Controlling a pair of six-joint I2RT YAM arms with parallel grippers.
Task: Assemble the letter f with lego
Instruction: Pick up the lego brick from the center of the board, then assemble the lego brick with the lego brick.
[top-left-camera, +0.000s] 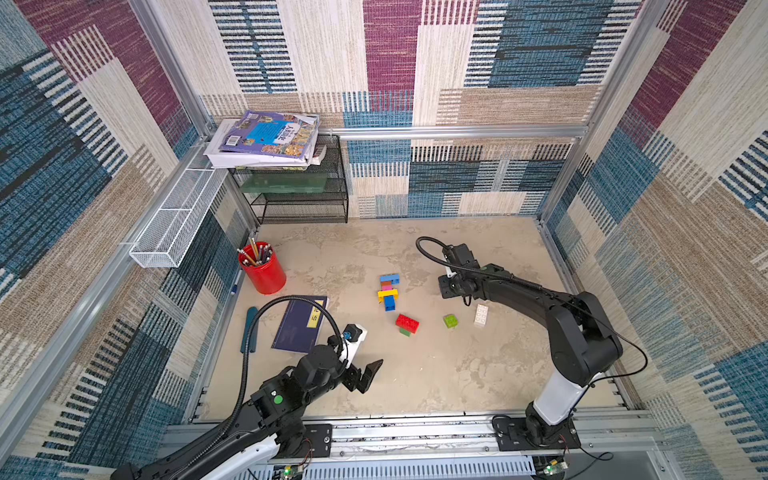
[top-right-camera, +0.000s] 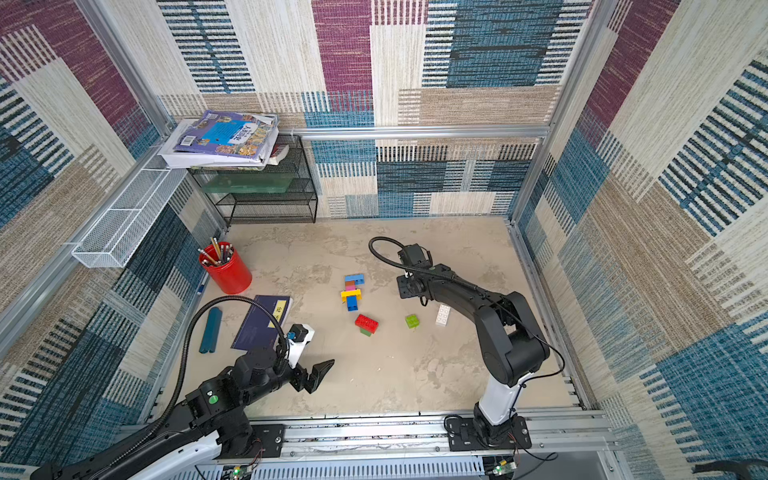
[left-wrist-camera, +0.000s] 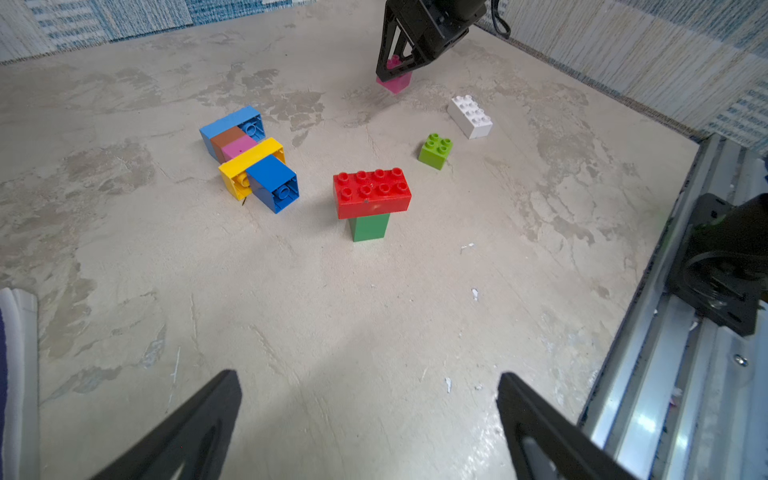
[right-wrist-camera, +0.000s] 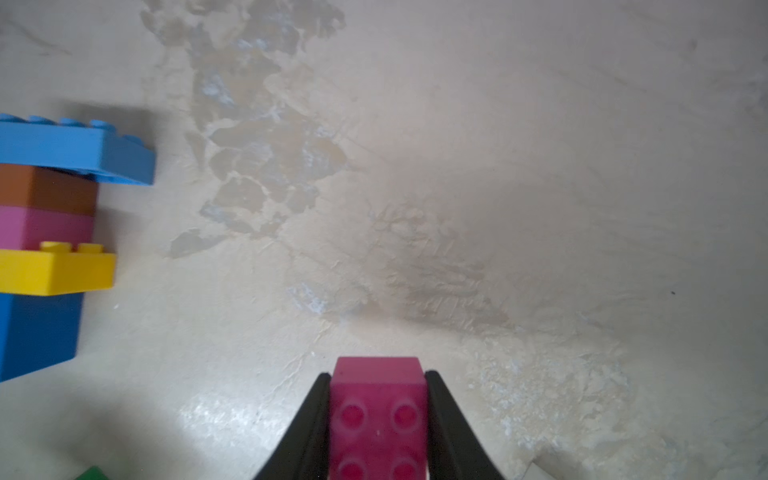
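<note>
Taking the far wall as 12 o'clock in the top views, the letter is partly built. A joined strip (top-left-camera: 388, 292) lies flat in the middle of the tabletop (top-left-camera: 415, 374): a light blue bar at its 12 o'clock end, then brown, pink, a yellow bar and a blue square. I judge the spine and both arms begun but short.

Not yet used are the red bar on a green square (top-left-camera: 407, 324) at 5 o'clock of the strip, and a lime brick (top-left-camera: 450, 321) and white bar (top-left-camera: 481, 315) toward 4 o'clock.

The right claw (left-wrist-camera: 395, 77), at 3 o'clock of the strip, points down and is clenched on a dark pink brick (right-wrist-camera: 379, 415), lifted several centimetres above the tabletop. Its arm arches in from the 5 o'clock base. The left claw (left-wrist-camera: 368, 376) gapes empty at 7 o'clock, its arm folded low.
</note>
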